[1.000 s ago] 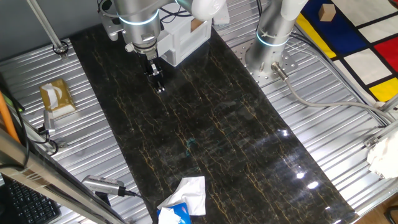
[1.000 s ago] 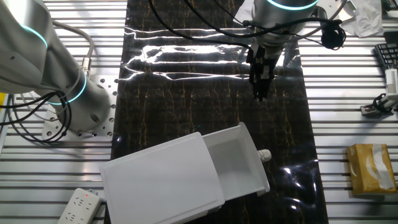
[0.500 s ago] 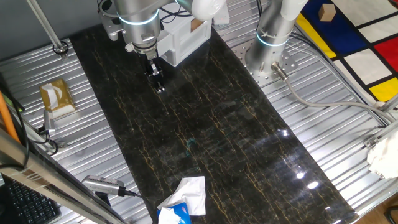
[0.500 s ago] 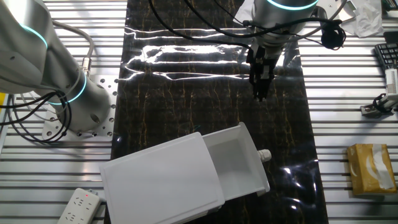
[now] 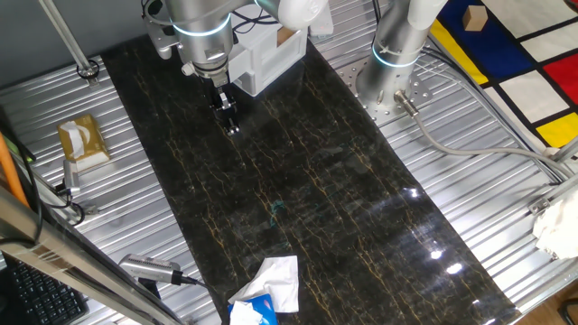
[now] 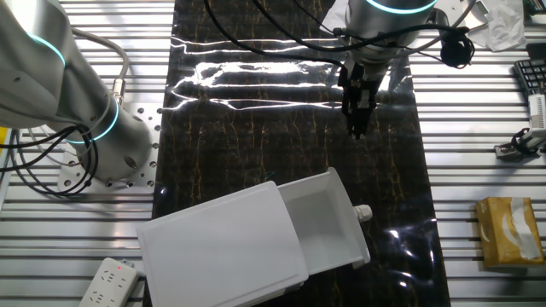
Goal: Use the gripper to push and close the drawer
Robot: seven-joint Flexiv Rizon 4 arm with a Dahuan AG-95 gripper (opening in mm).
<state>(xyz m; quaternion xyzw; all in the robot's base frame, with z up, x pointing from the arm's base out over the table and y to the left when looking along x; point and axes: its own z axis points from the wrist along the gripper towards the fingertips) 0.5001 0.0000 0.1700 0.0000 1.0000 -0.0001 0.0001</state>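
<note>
The white drawer (image 6: pixel 328 223) stands pulled out of its boxy white cabinet (image 6: pixel 223 247), with a small knob on its flat front facing right. In one fixed view the cabinet (image 5: pixel 267 60) sits at the far end of the dark mat, partly behind the arm. My black gripper (image 6: pixel 357 128) hangs from the silver arm above the mat, well apart from the drawer front and nearer the mat's middle. Its fingers look pressed together with nothing between them. In one fixed view the gripper (image 5: pixel 231 126) points down just in front of the cabinet.
A second arm base (image 6: pixel 94 128) with a cyan ring stands beside the cabinet. A crumpled white-and-blue wrapper (image 5: pixel 266 289) lies at the mat's near end. A tissue box (image 5: pixel 83 142) and a power strip (image 6: pixel 107 281) lie on the ribbed metal table.
</note>
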